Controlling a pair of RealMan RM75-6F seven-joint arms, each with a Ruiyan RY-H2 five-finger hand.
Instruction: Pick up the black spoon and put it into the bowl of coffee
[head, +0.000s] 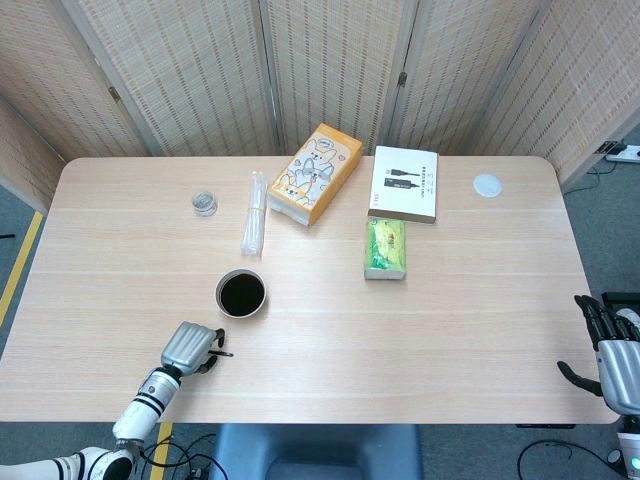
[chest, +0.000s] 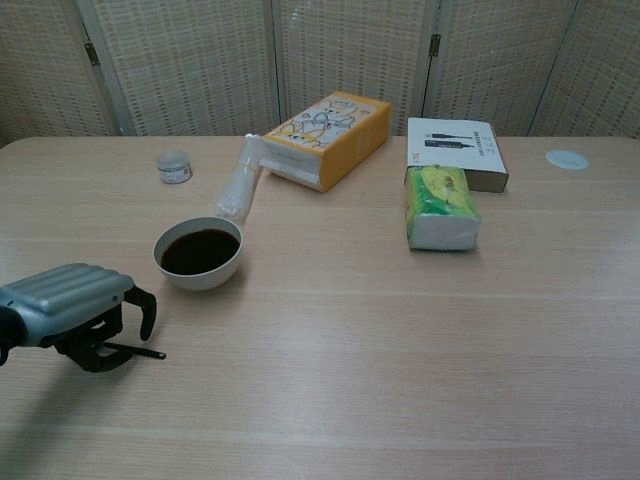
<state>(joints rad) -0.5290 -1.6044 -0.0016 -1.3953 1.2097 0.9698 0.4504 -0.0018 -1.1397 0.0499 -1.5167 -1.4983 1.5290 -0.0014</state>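
Chest view: left hand (chest: 80, 318) curled over thin black spoon (chest: 135, 350) on pale wooden table (chest: 400, 330), not yet pinching it. Step: grasp. Next: lift toward white bowl of dark coffee (chest: 198, 253)

Silver-backed left hand (chest: 75, 310), black fingers (chest: 147, 310)

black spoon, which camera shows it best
The chest view: the black spoon shows as a thin handle sticking out from under the left hand. The head view shows only a tiny dark sliver beside that hand.
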